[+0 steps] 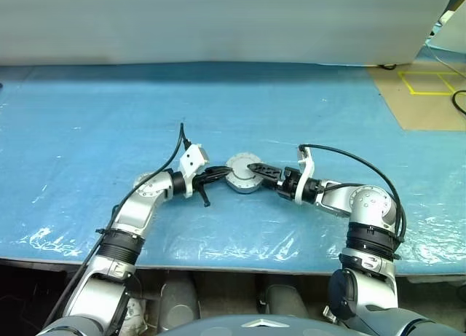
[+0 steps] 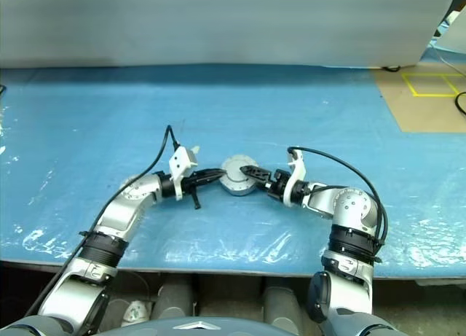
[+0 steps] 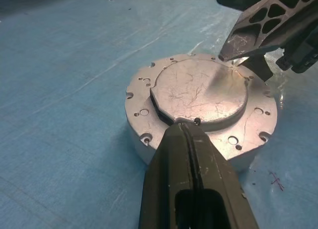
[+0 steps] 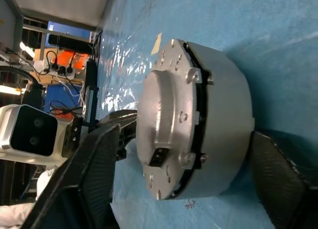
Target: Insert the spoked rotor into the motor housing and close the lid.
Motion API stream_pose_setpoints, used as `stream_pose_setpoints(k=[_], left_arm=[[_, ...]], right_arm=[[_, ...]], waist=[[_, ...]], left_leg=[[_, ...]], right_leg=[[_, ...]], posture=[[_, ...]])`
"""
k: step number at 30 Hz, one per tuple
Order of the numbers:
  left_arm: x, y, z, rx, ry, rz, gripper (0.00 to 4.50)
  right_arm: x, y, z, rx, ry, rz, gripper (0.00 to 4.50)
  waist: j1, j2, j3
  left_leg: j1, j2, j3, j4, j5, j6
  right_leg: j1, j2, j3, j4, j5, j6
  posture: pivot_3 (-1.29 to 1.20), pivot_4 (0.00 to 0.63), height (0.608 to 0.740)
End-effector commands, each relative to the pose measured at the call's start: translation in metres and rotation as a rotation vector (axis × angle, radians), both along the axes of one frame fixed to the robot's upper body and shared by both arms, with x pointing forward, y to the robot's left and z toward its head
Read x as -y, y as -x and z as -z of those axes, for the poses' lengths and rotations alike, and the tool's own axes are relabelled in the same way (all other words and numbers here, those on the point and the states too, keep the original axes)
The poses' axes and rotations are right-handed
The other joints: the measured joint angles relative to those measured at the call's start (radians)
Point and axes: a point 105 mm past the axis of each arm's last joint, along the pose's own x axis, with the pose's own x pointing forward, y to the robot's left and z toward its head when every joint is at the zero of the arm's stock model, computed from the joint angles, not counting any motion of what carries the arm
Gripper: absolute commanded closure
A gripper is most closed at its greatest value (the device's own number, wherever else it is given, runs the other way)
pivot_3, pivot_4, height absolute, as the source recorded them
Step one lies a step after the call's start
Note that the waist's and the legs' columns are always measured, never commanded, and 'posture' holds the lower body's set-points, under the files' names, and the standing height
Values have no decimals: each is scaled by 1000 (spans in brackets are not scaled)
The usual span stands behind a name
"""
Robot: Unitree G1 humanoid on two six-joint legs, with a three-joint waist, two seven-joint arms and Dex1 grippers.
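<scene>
- Surface: I see a blue plastic-sheeted table (image 1: 87, 124), wrinkled and glossy at the near edge, a pale wall behind it, and a brown floor patch with yellow tape lines (image 1: 426, 95) at far right.
- Item, position: the round silver metal motor housing (image 1: 242, 173) sits flat on the sheet at the middle of the table, between my two arms.
- Left gripper (image 3: 186, 132): its two black fingers are pressed together with no gap and nothing between them; their joined tip rests at the near edge of the raised centre plate on top of the housing.
- Right gripper (image 4: 189, 189): fingers spread apart, one on each side of the housing. In the right wrist view the drum sits in the gap between them; I cannot tell whether either finger touches its wall. In the left wrist view one latticed black finger (image 3: 258, 25) reaches over the far rim.
- Item, appearance: a squat drum with a scratched, raised round silver lid (image 3: 198, 92) on top, surrounded by a flat flange dotted with small screw holes. A dark seam runs around the side below the top section. A small dark rectangular slot (image 4: 159, 157) shows in the raised cap.
</scene>
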Motion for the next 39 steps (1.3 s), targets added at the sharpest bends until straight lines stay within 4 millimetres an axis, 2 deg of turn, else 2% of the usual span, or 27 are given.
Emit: stream_pose_setpoints(k=[1,4,7,8,14,19,26,29,32,35,39], left_arm=[[4,3,1,1,-1,18,4500],[4,3,1,2,-1,16,4500],[3,3,1,4,0,14,4500],[3,3,1,4,0,14,4500],[2,2,-1,13,8,-4,4500],[-6,-10,-30,-34,242,-93,4500],[-27,-12,-56,-140,499,-167,4500],[-36,-11,-54,-189,545,-204,4500],[-43,-12,-44,-250,564,-258,4500],[-43,-13,-41,-295,614,-291,4500],[-37,-14,-44,-338,706,-289,3317]], right_arm=[[-9,2,-17,29,-105,-38,1557],[-6,1,-15,14,-112,-29,2541],[-7,3,-17,10,-129,-42,3310],[-8,4,-17,8,-126,-48,3405],[-13,10,-13,0,-98,-86,3408],[-12,10,-9,6,-69,-74,3408],[-3,-11,-28,121,-178,76,3408],[-1,-19,-41,170,-244,137,3408],[0,-26,-49,234,-234,189,3408],[-2,-31,-62,278,-297,227,3408],[-8,-31,-74,319,-342,235,3408]], waist=[[0,0,0],[-1,1,0],[0,2,0],[1,2,0],[1,2,0],[-1,2,0],[-1,3,0],[0,3,1],[-1,3,1],[-2,3,1],[-1,3,1]], left_leg=[[0,0,0,0,0,0],[0,0,0,-1,0,0],[0,0,1,-1,0,0],[0,0,1,-1,0,0],[0,0,1,-1,0,0],[0,0,1,-1,0,0],[-2,0,1,-1,0,-1],[-4,0,1,-1,0,-1],[-6,-1,1,-1,0,-1],[-6,0,1,-2,0,-1],[-6,0,1,-2,0,-1]], right_leg=[[0,0,0,0,0,0],[-1,0,0,0,0,0],[-1,0,0,0,0,0],[-1,0,0,0,0,0],[-1,0,0,0,0,0],[-1,0,0,0,0,0],[-4,0,1,0,0,0],[-5,0,0,0,0,0],[-6,0,0,-1,0,0],[-6,0,0,-1,-1,0],[-6,0,0,-1,-1,0]], posture=[[0,150,740],[0,150,740],[0,150,740],[0,150,740],[0,150,740],[0,150,740],[0,150,740],[0,150,740],[0,150,740],[0,150,740],[0,150,740]])
